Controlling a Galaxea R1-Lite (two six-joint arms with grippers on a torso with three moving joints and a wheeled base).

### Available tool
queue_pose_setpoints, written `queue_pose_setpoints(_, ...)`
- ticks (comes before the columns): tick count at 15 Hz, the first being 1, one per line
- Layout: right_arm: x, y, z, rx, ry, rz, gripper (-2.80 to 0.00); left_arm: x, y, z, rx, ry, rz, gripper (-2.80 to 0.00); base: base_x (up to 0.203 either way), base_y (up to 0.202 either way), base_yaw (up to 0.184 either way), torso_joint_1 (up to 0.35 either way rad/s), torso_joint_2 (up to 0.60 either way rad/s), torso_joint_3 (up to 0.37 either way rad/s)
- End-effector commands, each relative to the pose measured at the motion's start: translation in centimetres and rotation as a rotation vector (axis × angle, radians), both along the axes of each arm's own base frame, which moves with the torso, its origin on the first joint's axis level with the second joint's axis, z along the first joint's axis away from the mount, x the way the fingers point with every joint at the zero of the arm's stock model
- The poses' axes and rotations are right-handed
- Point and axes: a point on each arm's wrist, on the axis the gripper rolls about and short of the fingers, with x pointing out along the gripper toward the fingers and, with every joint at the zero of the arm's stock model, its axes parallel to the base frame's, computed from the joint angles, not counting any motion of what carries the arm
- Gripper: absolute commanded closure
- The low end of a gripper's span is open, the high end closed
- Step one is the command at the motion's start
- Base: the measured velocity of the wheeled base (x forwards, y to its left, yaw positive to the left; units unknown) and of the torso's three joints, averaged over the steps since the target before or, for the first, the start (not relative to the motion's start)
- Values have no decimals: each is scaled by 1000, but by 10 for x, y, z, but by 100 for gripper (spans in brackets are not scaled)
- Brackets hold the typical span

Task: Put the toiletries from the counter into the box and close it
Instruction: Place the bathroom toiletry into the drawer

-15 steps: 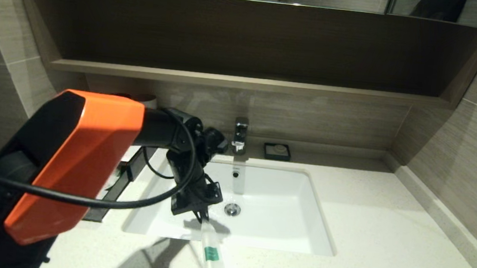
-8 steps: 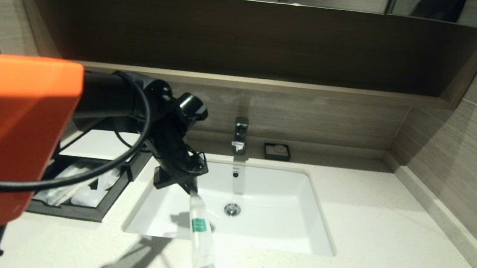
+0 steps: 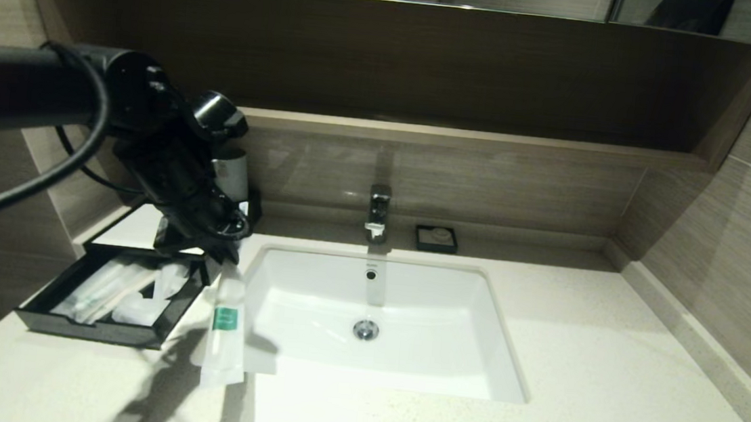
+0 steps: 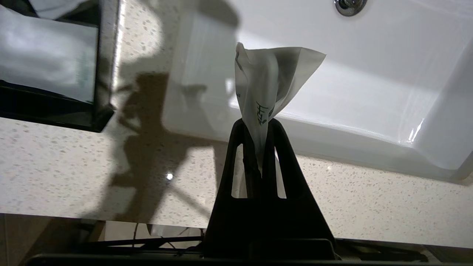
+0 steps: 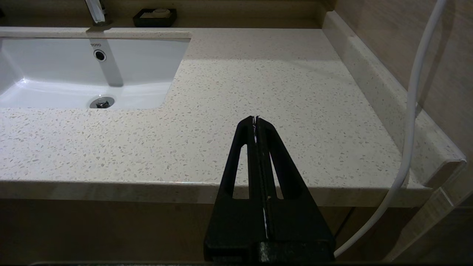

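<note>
Since the earlier frame, left gripper (image 3: 225, 257) carried the stick (image 3: 224, 323) from sink (image 3: 451, 279) toward drawer (image 3: 100, 330), jaws clamped on wrapper tip only (slippage risk); right gripper (image 5: 255, 122) was parked, closed.

This is a bathroom. A white sink (image 3: 379, 320) sits in a speckled stone counter (image 3: 606, 367), with a shiny tap (image 3: 379, 213), a small soap dish (image 3: 436, 238), tiled walls and a mirror above.

Box (image 3: 108, 330) left of sink (image 3: 505, 358) — soap dish (image 3: 436, 239) behind.
</note>
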Motion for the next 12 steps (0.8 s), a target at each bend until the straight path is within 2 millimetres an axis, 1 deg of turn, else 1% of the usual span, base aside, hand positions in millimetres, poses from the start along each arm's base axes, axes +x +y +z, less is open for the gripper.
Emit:
queue_pose_setpoints(1, 0, 0, 0, 0, 1, 0, 0, -9, 15, 14, 32, -42, -7, 0, 0, 0, 0, 0, 0, 0)
queue_pose_setpoints(5, 0, 0, 0, 0, 1, 0, 0, -18, 37, 21, 128, -44, -58, 0, 0, 0, 0, 0, 0, 0)
queue_pose_setpoints(8, 0, 0, 0, 0, 1, 0, 0, -18, 64, 21, 185, -46, -99, 0, 0, 0, 0, 0, 0, 0)
queue_pose_setpoints(12, 0, 0, 0, 0, 1, 0, 0, -12, 110, 13, 280, -17, -140, 0, 0, 0, 0, 0, 0, 0)
